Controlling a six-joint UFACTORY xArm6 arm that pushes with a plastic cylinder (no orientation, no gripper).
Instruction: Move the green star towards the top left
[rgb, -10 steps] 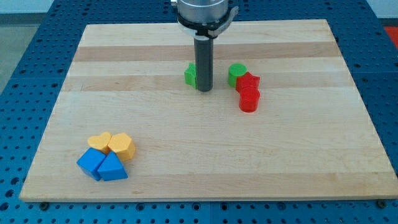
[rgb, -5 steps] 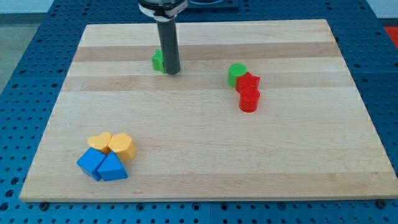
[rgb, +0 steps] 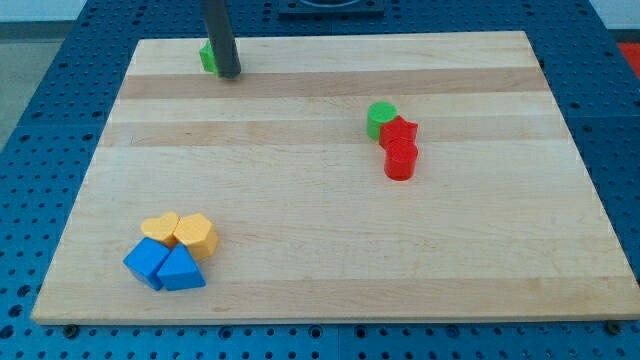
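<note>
The green star (rgb: 207, 57) lies near the top edge of the wooden board (rgb: 320, 250), left of centre, mostly hidden behind the dark rod. My tip (rgb: 229, 74) rests on the board right against the star's right side.
A green cylinder (rgb: 380, 118) sits right of centre, touching a red star (rgb: 401, 132) and a red cylinder (rgb: 400, 160) below it. At the bottom left a yellow heart (rgb: 160, 228), a yellow hexagon (rgb: 197, 235), a blue cube (rgb: 147, 262) and a blue triangle (rgb: 181, 271) are clustered.
My tip has slid up and to the left, pushing the green star from the board's upper middle to near the top edge. The other blocks have not moved.
</note>
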